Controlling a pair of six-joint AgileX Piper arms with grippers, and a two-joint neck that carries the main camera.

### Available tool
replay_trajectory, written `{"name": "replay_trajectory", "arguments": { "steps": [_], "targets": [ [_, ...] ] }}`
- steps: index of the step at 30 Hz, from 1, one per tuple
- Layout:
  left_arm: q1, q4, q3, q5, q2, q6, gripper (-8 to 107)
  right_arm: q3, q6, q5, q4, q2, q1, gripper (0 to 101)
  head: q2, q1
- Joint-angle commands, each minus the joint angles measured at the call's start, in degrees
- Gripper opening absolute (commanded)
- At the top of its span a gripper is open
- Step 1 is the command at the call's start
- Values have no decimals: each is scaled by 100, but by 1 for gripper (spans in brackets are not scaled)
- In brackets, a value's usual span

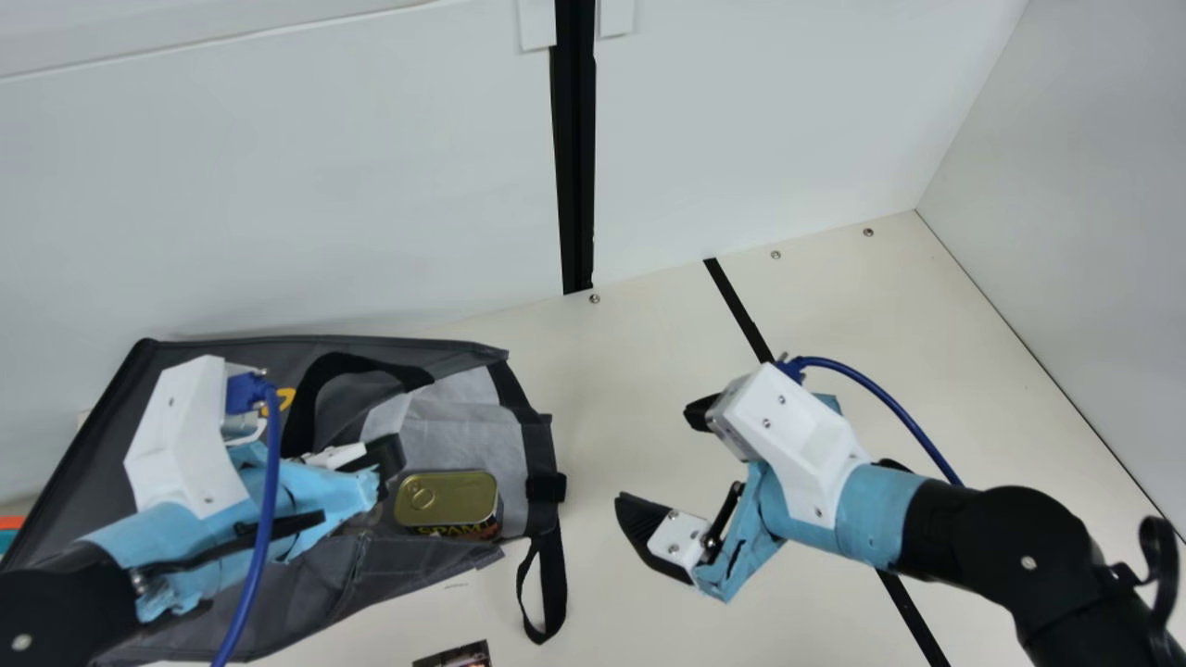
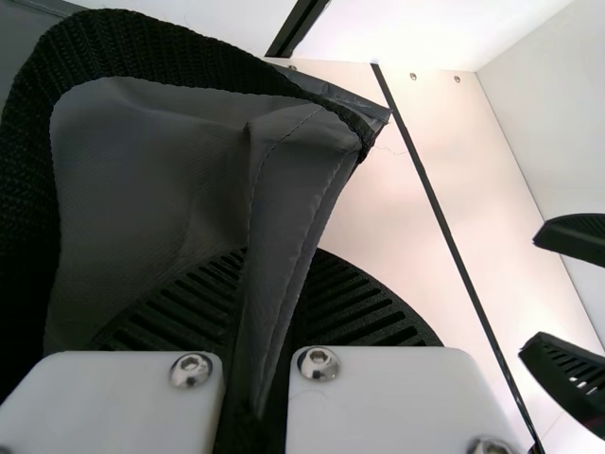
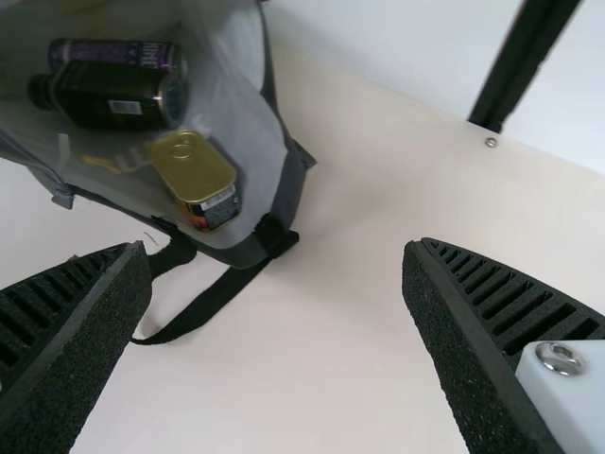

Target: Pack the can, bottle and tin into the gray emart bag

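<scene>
Well, tin (image 1: 453, 497) in gray bag (image 1: 463, 434), near left gripper (image 1: 387, 454)

Place: robot lab — cream table (image 1: 639, 389) | white wall panels (image 1: 278, 185) | black upright strip (image 1: 574, 148) | cabled arms (image 1: 1024, 551)

Bold yellow lettering stands on the dark side of the rectangular gold-lidded metal tin (image 1: 447, 500), below its lid in the main view. In the right wrist view, pale letters mark the slim dark purple metal can (image 3: 109, 54), and a small white label (image 3: 125, 107) with print too fine to read sits on the dark, glossy bottle (image 3: 85, 90). The gray fabric emart bag (image 1: 463, 435) bears a partly hidden yellow mark (image 1: 282, 400).
</scene>
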Motion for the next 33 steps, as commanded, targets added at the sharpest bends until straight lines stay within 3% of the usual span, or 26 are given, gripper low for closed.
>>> {"name": "replay_trajectory", "arguments": {
  "steps": [1,17,33],
  "targets": [
    [0,0,0,0,0,0,10,19,150,-40,-154,-109,-70,91,-5,-130],
    [0,0,0,0,0,0,10,85,1426,-301,-1430,-786,-506,91,-5,-130],
    [0,0,0,0,0,0,10,-257,3142,-331,-3052,-1070,-988,91,-5,-130]
  ]
}}
